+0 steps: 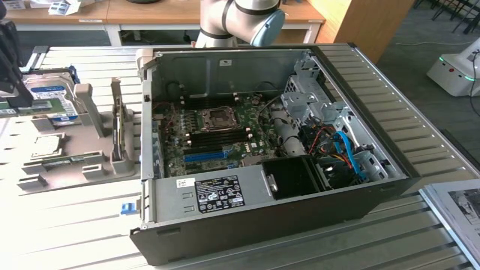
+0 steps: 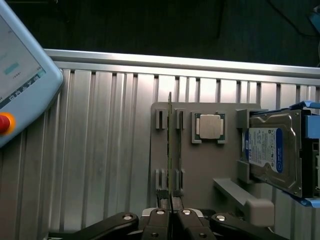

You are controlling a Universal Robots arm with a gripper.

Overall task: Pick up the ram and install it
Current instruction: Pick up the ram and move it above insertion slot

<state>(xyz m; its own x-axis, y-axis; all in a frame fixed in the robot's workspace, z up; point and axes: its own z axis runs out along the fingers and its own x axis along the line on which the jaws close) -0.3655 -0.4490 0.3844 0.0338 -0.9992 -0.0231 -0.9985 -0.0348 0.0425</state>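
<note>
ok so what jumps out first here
The open computer case sits mid-table in the exterior view, its green motherboard exposed. At that view's left, the jaws are shut on the ram, a thin green stick, over a grey holder that carries a blue-labelled hard drive.

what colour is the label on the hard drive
Blue and white. The hard drive and its label show best in the wrist view.
</note>
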